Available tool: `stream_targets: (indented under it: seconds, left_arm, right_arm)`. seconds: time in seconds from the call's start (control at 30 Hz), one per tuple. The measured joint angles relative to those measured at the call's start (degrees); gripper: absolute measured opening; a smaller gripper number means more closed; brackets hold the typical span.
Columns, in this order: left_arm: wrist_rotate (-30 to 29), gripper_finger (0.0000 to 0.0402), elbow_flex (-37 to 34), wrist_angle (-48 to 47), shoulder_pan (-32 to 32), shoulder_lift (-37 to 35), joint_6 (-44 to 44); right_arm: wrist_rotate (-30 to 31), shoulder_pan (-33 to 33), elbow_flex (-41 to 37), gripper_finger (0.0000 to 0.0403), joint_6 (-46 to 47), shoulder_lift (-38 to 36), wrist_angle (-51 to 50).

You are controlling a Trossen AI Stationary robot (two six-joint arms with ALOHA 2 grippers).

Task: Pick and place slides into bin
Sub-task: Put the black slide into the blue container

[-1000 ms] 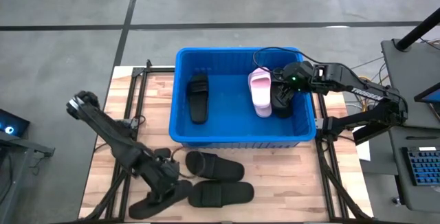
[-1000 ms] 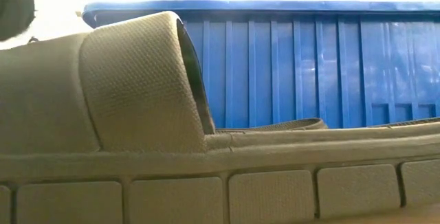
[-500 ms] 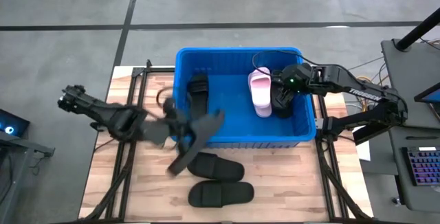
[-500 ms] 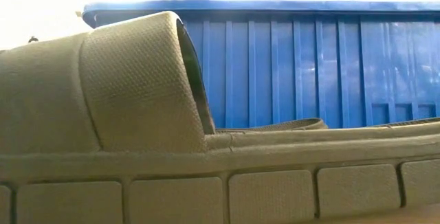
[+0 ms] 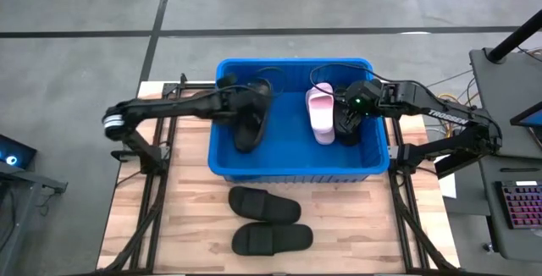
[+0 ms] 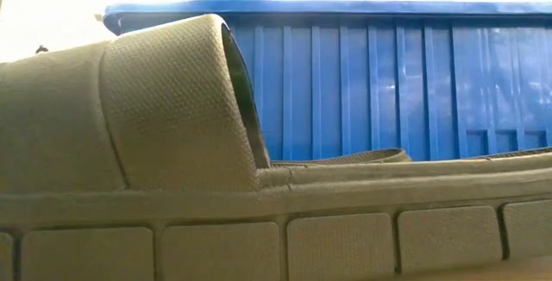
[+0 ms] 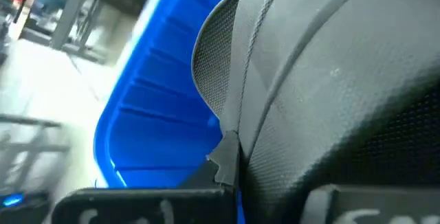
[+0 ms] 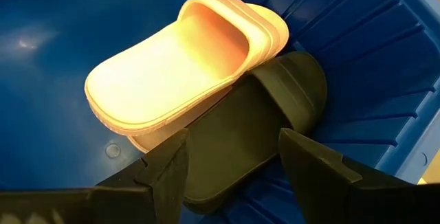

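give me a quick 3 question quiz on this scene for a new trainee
1. True or false: the left claw is over the blue bin, shut on a black slide.
2. How many black slides lie on the table in front of the bin?
A. one
B. two
C. four
3. Fill in: beside the pink slide in the bin, under the open right claw, lies a ____ slide.

Key
1. True. The left arm reaches across the bin's left side with the slide in its grip.
2. B. One black slide and another lie outside the bin.
3. Black.
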Motion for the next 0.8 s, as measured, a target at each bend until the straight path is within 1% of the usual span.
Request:
stream_targets:
  seconds: [0.1, 0.2, 0.27, 0.33, 0.47, 0.53, 0.7, 0.8]
  left_arm:
    - [-0.1, 0.0001, 0.0, -0.2, 2.7, 3.6, 4.5]
    - [-1.7, 0.0001, 0.0, -0.8, 4.5, 7.1, 5.6]
    - [-3.2, 0.0001, -0.1, -1.1, 5.1, 8.8, 5.6]
    - [-5.9, 0.0001, -0.1, -1.3, 5.6, 10.1, 5.6]
    - [-10.1, 0.0001, -0.2, -3.1, 6.3, 11.3, 5.6]
    - [-10.0, 0.0001, -0.2, -4.2, 6.8, 11.4, 5.0]
    - [-9.4, 0.0001, -0.3, -8.4, 8.3, 11.3, -1.7]
    - [-7.5, 0.0001, -0.7, -8.6, 9.3, 11.3, -2.6]
  right_arm:
    - [0.0, 0.0, 0.0, 0.0215, 0.0, 0.0, 0.0]
    - [0.0, 0.0, 0.0, 0.0215, 0.0, 0.0, 0.0]
    - [0.0, 0.0, 0.0, 0.0215, 0.0, 0.0, 0.0]
    - [0.0, 0.0, 0.0, 0.0215, 0.0, 0.0, 0.1]
    - [0.0, 0.0, 0.0, 0.0215, 0.0, 0.0, 0.0]
    - [0.0, 0.0, 0.0, 0.0215, 0.0, 0.0, 0.0]
    - [0.0, 0.0, 0.0, 0.0215, 0.0, 0.0, 0.0]
    - [0.0, 0.0, 0.0, 0.0215, 0.0, 0.0, 0.0]
